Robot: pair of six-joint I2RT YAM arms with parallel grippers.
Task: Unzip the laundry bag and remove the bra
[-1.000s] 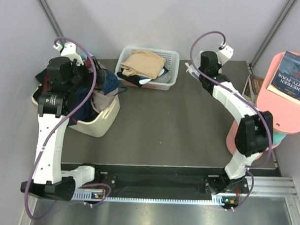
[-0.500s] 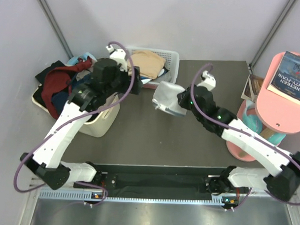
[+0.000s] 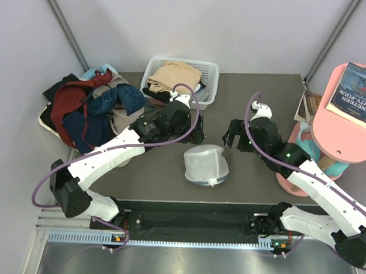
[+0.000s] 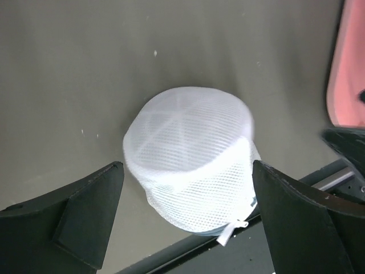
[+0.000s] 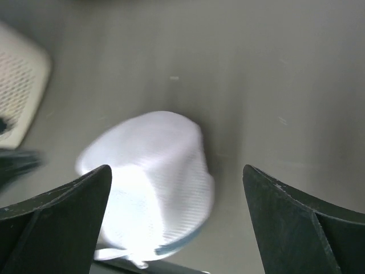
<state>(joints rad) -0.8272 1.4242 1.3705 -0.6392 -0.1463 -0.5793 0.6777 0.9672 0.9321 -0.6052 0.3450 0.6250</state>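
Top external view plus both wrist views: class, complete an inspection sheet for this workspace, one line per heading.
Surface: dark table, no spills seen.
Job's things: laundry bag lies on the table between the arms, zipper pull at its near edge; bra not distinguishable through the mesh.
Clutter: white slotted basket holding a tan garment; clothes pile at far left.
Grippers: left gripper and right gripper both open, touching nothing.
Cables: purple cable loops over each arm, clear of the bag.
Surroundings: grey walls; book on pink stand at right.
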